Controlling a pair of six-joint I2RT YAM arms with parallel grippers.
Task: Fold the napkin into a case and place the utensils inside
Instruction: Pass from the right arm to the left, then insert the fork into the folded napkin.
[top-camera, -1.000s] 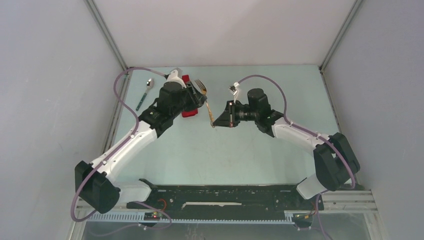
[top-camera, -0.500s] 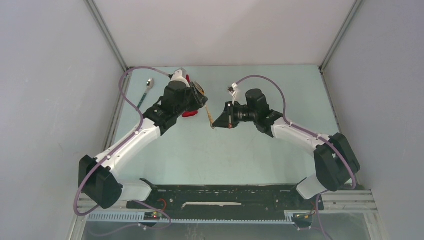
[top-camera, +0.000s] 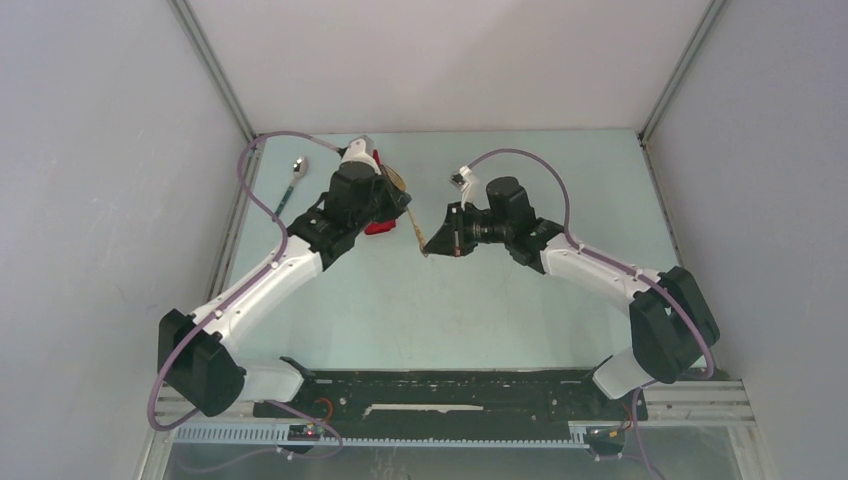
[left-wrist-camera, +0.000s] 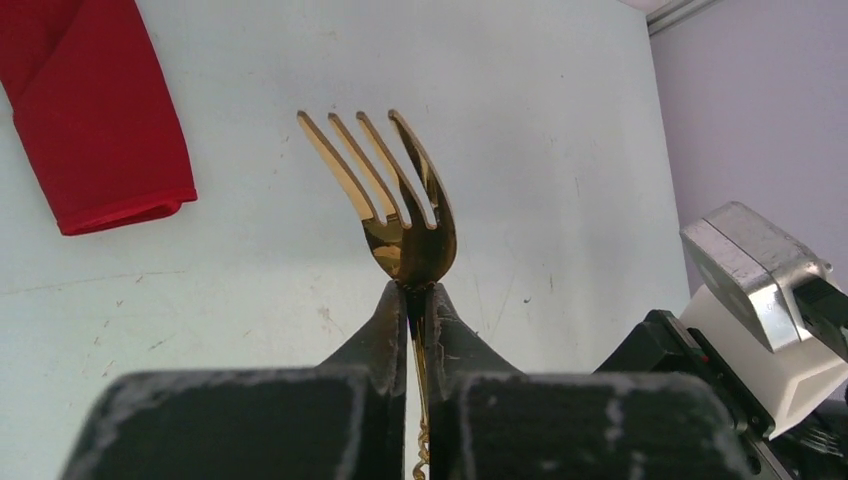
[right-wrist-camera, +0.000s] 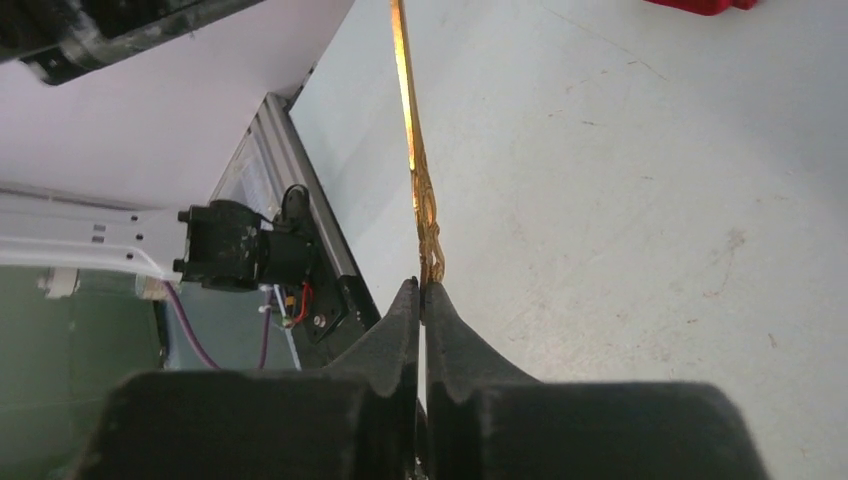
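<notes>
The gold fork (left-wrist-camera: 405, 215) is held off the table by both grippers. My left gripper (left-wrist-camera: 410, 288) is shut on its neck just below the tines, which point away from the camera. My right gripper (right-wrist-camera: 422, 285) is shut on the twisted tail of the handle (right-wrist-camera: 412, 150). In the top view the fork (top-camera: 418, 228) spans between the left gripper (top-camera: 402, 203) and the right gripper (top-camera: 431, 246). The red case (left-wrist-camera: 95, 110) lies on the table left of the tines, mostly hidden under the left wrist in the top view (top-camera: 377, 228). A silver spoon with a dark teal handle (top-camera: 290, 186) lies far left.
The enclosure's left wall and frame rail (top-camera: 232, 225) run close beside the spoon. The pale table (top-camera: 450, 310) stretches toward the arm bases. The right arm's camera housing (left-wrist-camera: 760, 275) shows at the right edge of the left wrist view.
The left wrist has shifted slightly back and over the fork head, covering more of the red case. The right gripper has barely moved. The left gripper has closed on the fork; the right grip is unchanged.
</notes>
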